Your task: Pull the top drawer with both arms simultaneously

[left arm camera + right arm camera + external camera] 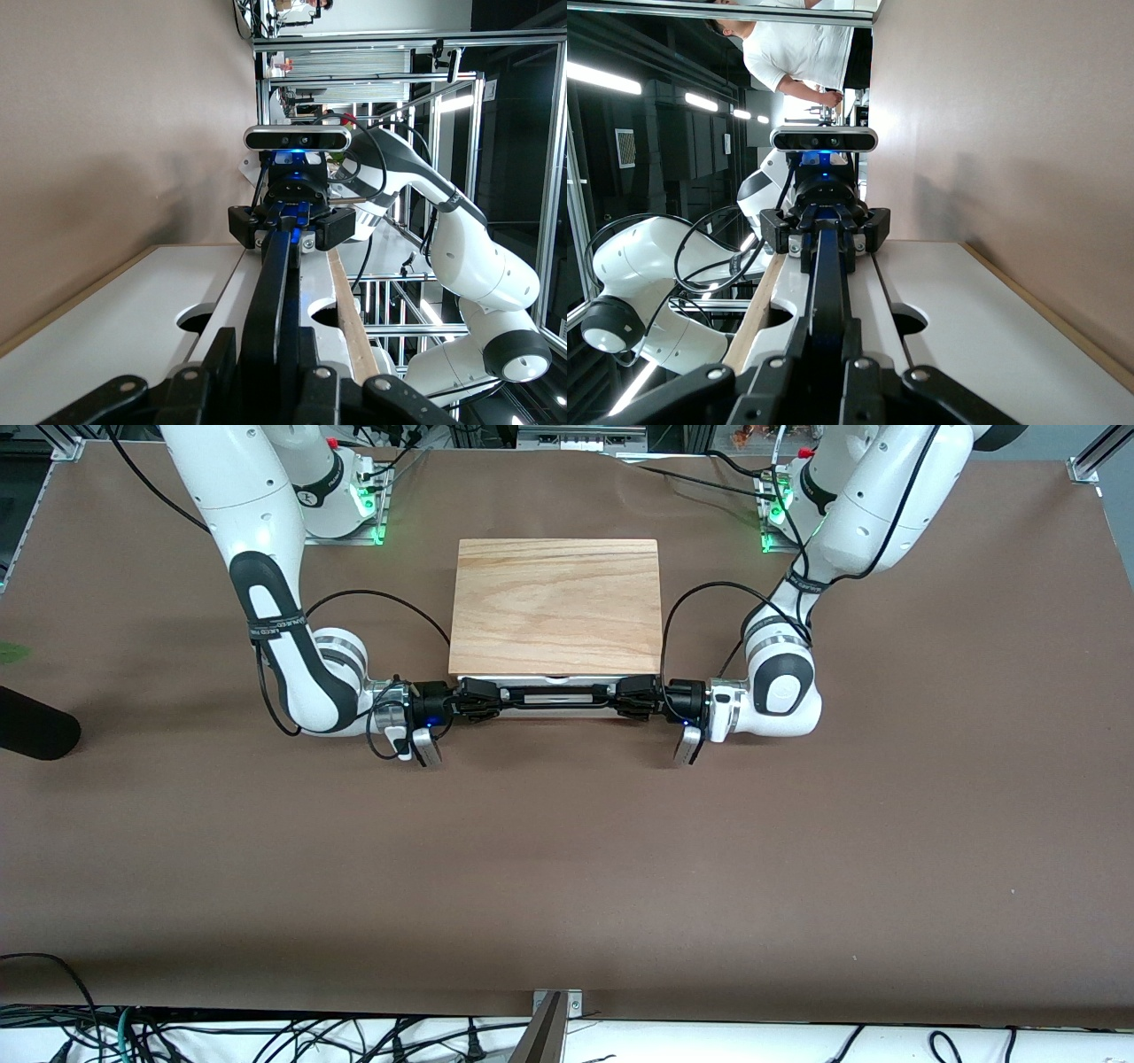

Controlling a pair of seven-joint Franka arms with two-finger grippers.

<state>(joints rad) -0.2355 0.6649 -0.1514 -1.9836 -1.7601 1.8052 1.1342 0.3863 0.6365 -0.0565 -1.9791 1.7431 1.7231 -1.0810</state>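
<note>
Top drawer (556,700) handle (556,695) between both end effectors, left end effector (640,695) and right end effector (474,697) pinching its ends

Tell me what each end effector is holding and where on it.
Both hold the top drawer by its black handle: the right end effector at one end, the left end effector at the other.
</note>
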